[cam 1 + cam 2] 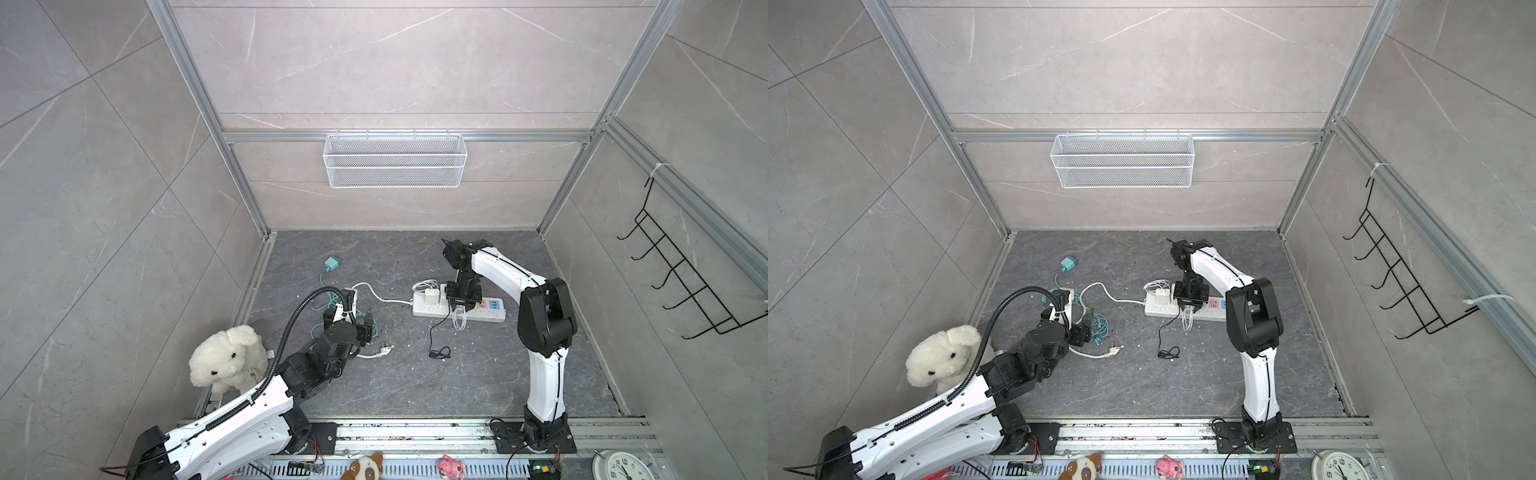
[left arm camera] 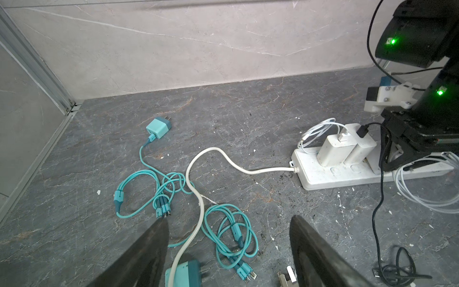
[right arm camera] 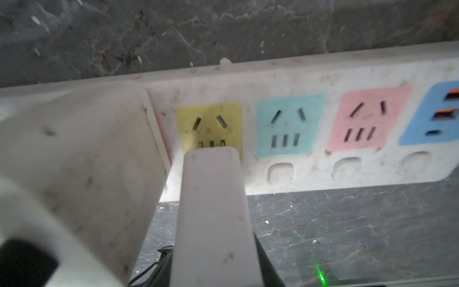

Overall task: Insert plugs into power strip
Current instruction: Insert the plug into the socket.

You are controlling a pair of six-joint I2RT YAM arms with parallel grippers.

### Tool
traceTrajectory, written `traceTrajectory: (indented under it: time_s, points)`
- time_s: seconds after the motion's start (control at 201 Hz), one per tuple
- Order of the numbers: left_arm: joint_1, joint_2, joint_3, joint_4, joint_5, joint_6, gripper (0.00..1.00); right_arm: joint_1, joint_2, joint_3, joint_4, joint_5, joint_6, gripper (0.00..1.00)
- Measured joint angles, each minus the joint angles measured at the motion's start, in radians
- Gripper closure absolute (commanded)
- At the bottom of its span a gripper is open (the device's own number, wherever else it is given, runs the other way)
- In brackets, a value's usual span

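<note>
Pinching white blocky adapter [image 3: 211, 211] in right gripper [image 1: 459, 305] at yellow socket [image 3: 208, 121]; could jam if tilted, shoving long white strip [image 3: 310, 72].

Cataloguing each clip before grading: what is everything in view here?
power strip: 1, white, pastel sockets, dark floor middle-right
white plugs: 3, two seated in the strip, one at the yellow socket
strip's cord: 1, thick white, pronged end loose on floor
teal plugs: 2, one far left, one nearer by the cord
thin cables: several, teal, white, black, coiled near their plugs
plush toy: 1, white, near-left corner
mesh basket: 1, white, back wall
hook rack: 1, black, right wall
small toys: 2, brown-white and pink, front rail
clock: 1, white, front rail
left fingers: open, over the thin cables
right fingers: shut on the third white plug
</note>
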Motion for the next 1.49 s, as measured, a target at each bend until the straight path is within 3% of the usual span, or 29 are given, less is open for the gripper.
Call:
traceTrajectory:
  time_s: [0.742, 1.12, 1.319, 1.493]
  points:
    - [0.0, -0.055, -0.038, 0.005, 0.013, 0.018, 0.22, -0.013, 0.311, 0.5, -0.301, -0.017, -0.094, 0.99]
    - [0.0, -0.06, -0.038, 0.003, 0.019, 0.018, 0.22, -0.014, 0.319, 0.524, -0.315, -0.018, -0.104, 0.92]
    - [0.0, -0.063, -0.038, -0.008, 0.019, 0.018, 0.22, -0.014, 0.412, 0.698, -0.345, -0.024, -0.104, 0.91]
    - [0.0, -0.078, -0.037, -0.023, 0.018, 0.018, 0.22, -0.013, 0.421, 0.716, -0.344, -0.023, -0.103, 0.9]
